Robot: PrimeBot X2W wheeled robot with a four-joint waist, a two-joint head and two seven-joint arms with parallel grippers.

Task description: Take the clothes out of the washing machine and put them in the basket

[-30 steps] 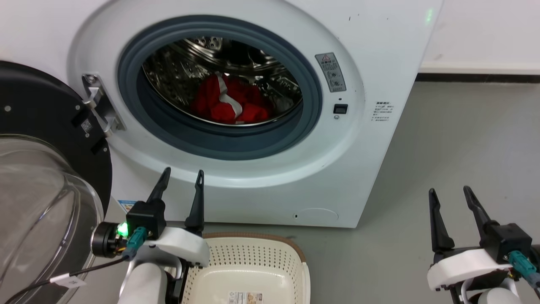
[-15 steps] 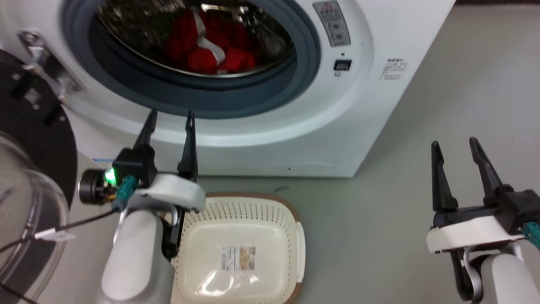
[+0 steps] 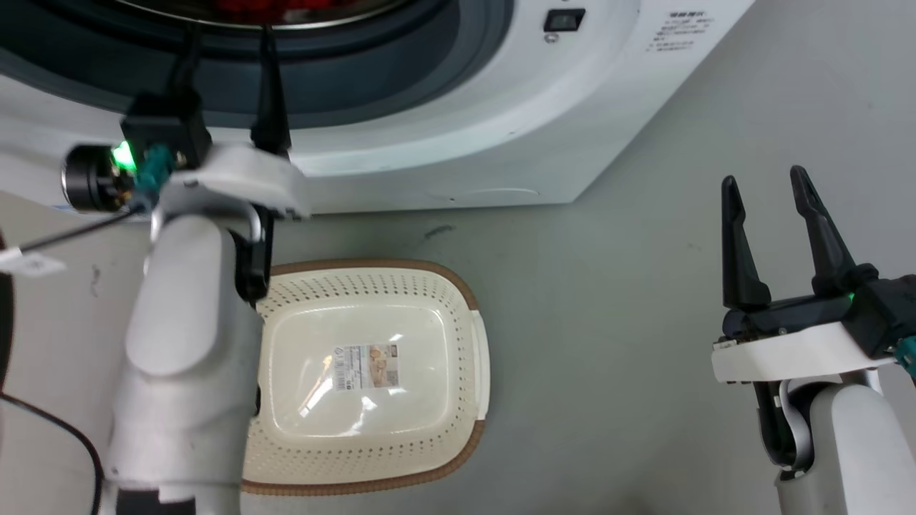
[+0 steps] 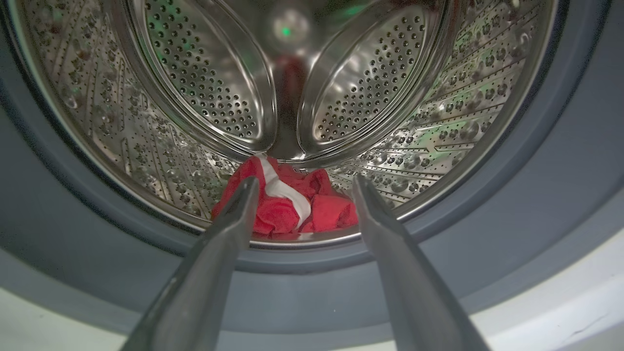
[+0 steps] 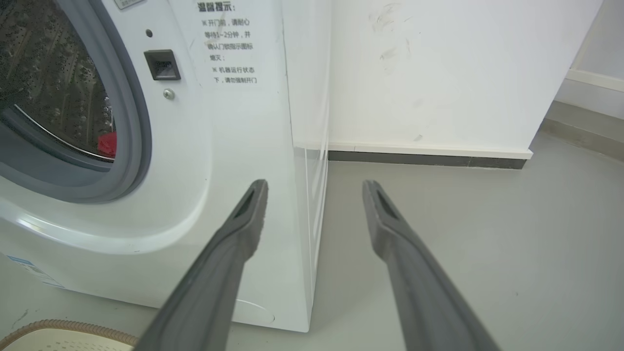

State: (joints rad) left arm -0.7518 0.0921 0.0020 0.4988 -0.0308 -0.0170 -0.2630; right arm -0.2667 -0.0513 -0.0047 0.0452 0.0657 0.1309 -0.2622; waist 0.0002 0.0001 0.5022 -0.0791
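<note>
Inside washing machine point(image 3: 444, 129), one clothes heap point(image 4: 326, 214); one basket point(image 3: 401, 266); left gripper point(image 4: 304, 179), right gripper point(image 5: 316, 183) spread.

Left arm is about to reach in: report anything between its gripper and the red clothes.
Nothing visible does. The open left gripper points through the white washing machine's grey rubber gasket straight at the bright red, white-trimmed clothes in the perforated steel drum.

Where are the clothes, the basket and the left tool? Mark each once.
clothes point(image 4: 330, 212): left wrist view, red fold on the heap's right side.
basket point(image 3: 372, 285): head view, perforated far wall.
left tool point(image 4: 304, 180): left wrist view, midway between its fingertips.
</note>
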